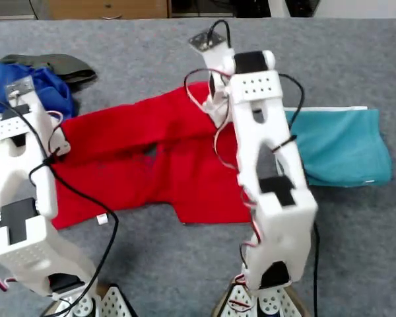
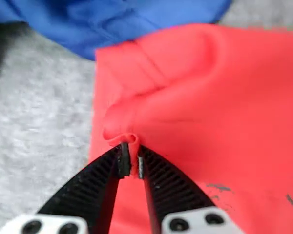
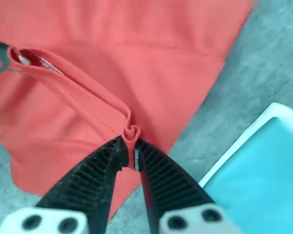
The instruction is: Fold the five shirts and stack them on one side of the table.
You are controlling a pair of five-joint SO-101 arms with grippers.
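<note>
And there it was: the red shirt (image 1: 152,165) was found spread out and rumpled across the middle of the grey table (image 1: 356,59), one sleeve stretched toward the left arm (image 1: 20,191) and its other side passing beneath the right arm (image 1: 270,165). The left gripper (image 2: 130,168) was clamped on a small raised fold at the shirt's edge, the jaws drawn almost together with a pinch of red cloth caught between the tips. Just beyond that pinch, the blue shirt (image 2: 136,19) was seen bunched up right against the red one (in the high view it was heaped at the table's left edge, beside the left arm). Over on the other side, the right gripper (image 3: 128,156) was likewise closed on the red shirt, a ridge of hem gathered and squeezed between its tips, close to the shirt's edge. Near that grip, with a strip of grey table between it and the red cloth, the teal shirt (image 3: 263,180) was laid flat, a white edge showing along its side. A dark olive shirt (image 1: 59,66) was seen crumpled at the far left, just behind the blue one. A small white tag (image 1: 102,219) was spotted at the red shirt's near edge, by the left arm
</note>
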